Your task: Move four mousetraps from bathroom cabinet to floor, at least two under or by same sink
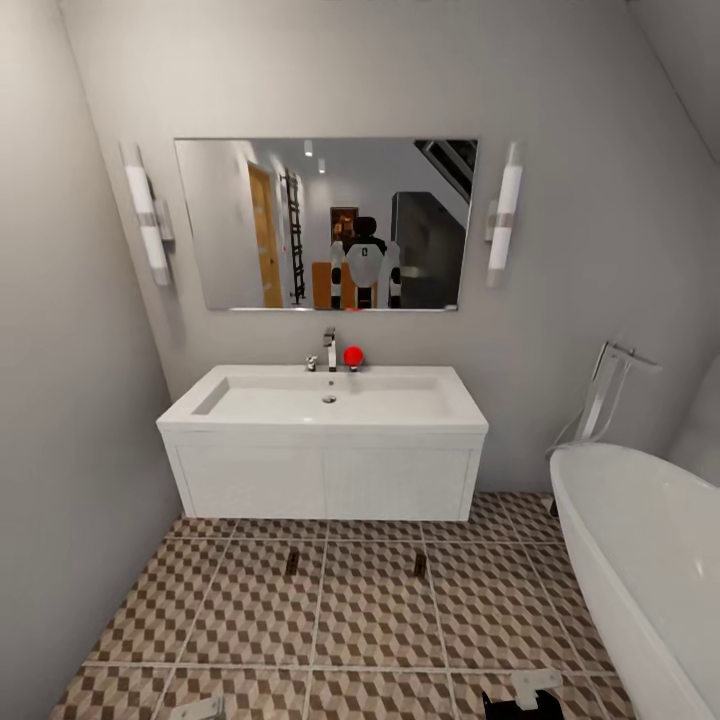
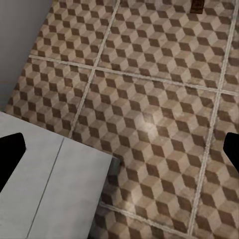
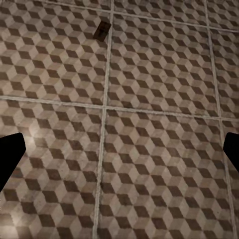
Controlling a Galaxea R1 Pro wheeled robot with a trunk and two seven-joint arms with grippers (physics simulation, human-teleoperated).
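Observation:
Two mousetraps lie flat on the bathroom floor [image 1: 250, 620] just in front of the white sink vanity [image 1: 325, 480]: one mousetrap [image 1: 292, 562] on the left, the other mousetrap [image 1: 420, 565] on the right. A small brown mousetrap [image 3: 101, 30] also lies far ahead of my right gripper [image 3: 119, 154], which is open and empty over the tiles. My left gripper [image 2: 119, 154] is open and empty too, with a mousetrap [image 2: 197, 5] at the far edge of its view. Both arms sit low at the head view's bottom edge. The cabinet is in view under the sink.
A white bathtub [image 1: 650, 560] with a chrome floor tap [image 1: 605, 390] fills the right side. Grey walls close in left and behind the sink. A mirror [image 1: 325, 225] reflects the robot. A pale grey panel [image 2: 45, 189] lies close under the left gripper.

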